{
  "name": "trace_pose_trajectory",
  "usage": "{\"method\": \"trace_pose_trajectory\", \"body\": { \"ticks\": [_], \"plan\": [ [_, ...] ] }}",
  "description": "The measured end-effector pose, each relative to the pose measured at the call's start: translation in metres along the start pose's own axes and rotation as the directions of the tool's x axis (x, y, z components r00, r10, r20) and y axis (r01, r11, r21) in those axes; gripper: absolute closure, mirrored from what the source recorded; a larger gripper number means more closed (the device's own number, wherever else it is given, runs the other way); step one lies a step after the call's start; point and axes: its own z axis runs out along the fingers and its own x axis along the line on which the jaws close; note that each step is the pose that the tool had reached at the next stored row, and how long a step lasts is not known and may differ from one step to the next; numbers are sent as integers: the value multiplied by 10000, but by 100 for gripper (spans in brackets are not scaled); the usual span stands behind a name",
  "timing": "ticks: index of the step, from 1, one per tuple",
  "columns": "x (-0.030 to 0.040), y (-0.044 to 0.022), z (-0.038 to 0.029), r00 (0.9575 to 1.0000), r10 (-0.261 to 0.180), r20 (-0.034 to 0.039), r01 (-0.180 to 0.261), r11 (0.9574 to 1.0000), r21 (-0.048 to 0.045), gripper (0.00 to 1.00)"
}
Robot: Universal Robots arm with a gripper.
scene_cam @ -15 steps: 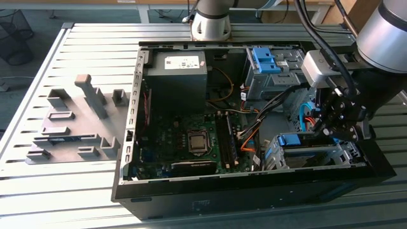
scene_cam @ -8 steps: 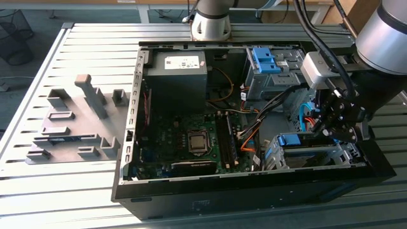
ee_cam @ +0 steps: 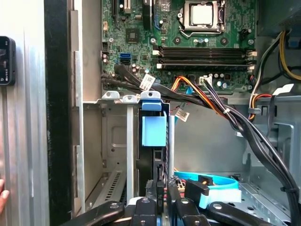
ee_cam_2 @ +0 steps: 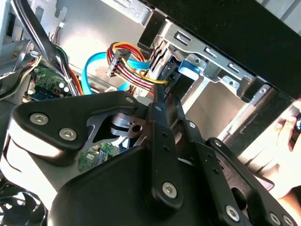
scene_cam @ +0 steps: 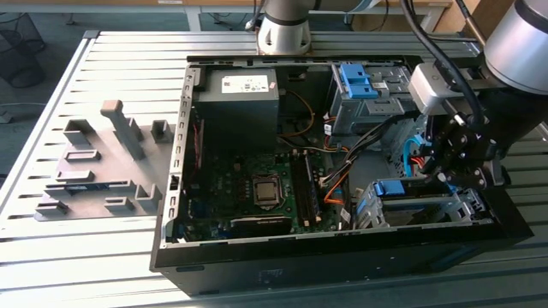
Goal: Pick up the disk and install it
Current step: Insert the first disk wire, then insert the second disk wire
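Disk seating in the drive cage

Gripper (ee_cam: 161, 207) fingers pinch the disk (ee_cam: 154, 132) (blue carrier tab showing) — upright inside the metal cage (ee_cam: 110, 136), beside the motherboard (ee_cam: 188, 42).

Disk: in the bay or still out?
In the bay. In the first wrist view the disk stands on edge in a slot of the metal drive cage, its blue carrier tab at the opening, the tool on it.

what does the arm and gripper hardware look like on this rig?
The arm has silver-grey cylindrical links, and its base is silver with a black band. Black cables run along it to a light grey wrist box. The gripper is matte black linkage plates joined by silver round-head screws.
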Motion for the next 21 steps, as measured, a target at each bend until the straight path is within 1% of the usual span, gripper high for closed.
{"method": "trace_pose_trajectory", "body": {
  "ticks": [3, 5, 10, 11, 12, 13, 21],
  "plan": [
    [0, -2, -58, 10000, 0, 1, 0, 10000, 0, 76],
    [0, -3, -75, 10000, -1, 1, 1, 10000, -5, 76],
    [-1, -3, -76, 10000, 0, 4, 0, 10000, -6, 78],
    [-1, -3, -76, 10000, 0, 4, 0, 10000, -6, 84],
    [-1, -3, -76, 10000, 0, 4, 0, 10000, -6, 84],
    [-1, -3, -76, 10000, 0, 4, 0, 10000, -6, 89],
    [-1, -3, -76, 10000, 0, 8, 0, 10000, -6, 89]
  ]
}}
